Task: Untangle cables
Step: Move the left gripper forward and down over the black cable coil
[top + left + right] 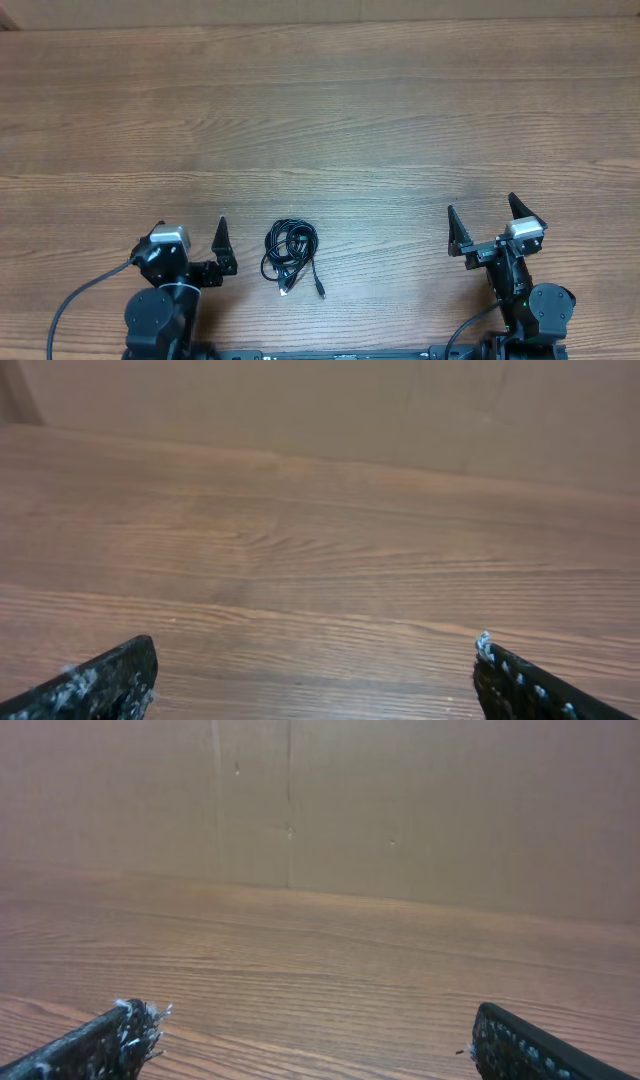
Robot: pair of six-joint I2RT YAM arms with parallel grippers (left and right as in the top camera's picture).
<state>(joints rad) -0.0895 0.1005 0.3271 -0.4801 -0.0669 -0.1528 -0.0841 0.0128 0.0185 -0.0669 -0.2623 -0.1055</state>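
Black cables point(290, 255) coiled btwn spread left hand point(190, 226) & spread right hand point(483, 208); tangle detail too small.

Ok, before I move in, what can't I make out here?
Cables, overhead: too small to count cords or trace crossings.
Plug ends, overhead: too small to tell type.
Wrist views: cables out of frame; only table and open fingers show.

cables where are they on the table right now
In the overhead view the cables lie in a small coiled bundle near the table's robot-side edge, beside the left gripper on its inner side, well apart from the right gripper.
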